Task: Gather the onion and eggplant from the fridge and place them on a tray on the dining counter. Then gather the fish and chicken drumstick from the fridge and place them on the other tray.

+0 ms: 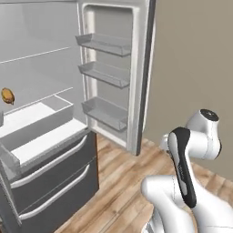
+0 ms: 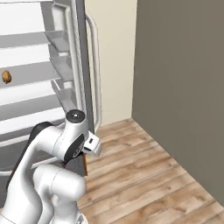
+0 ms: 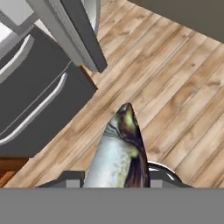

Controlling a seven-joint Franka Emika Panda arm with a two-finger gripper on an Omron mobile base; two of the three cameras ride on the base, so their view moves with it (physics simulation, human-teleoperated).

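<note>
The fish [image 3: 117, 153], silvery with a dark back and a pointed head, sticks out from between my fingers in the hand view. My gripper [image 3: 116, 178] is shut on it and hangs over the wooden floor, beside the fridge's dark lower drawers [image 3: 35, 100]. The fish sits between the fingertips. A small golden-brown item, apparently the chicken drumstick [image 1: 7, 95] [image 2: 6, 76], lies on a shelf inside the open fridge. My hand [image 2: 92, 144] is low, just right of the fridge front. Onion, eggplant and trays are out of view.
The fridge door [image 1: 113, 77] stands wide open with three door shelves, its edge [image 3: 83, 39] close to my hand. A white crisper drawer [image 1: 41, 132] is pulled out. A grey wall [image 2: 183, 87] bounds the right side. Wooden floor [image 2: 144, 175] lies between.
</note>
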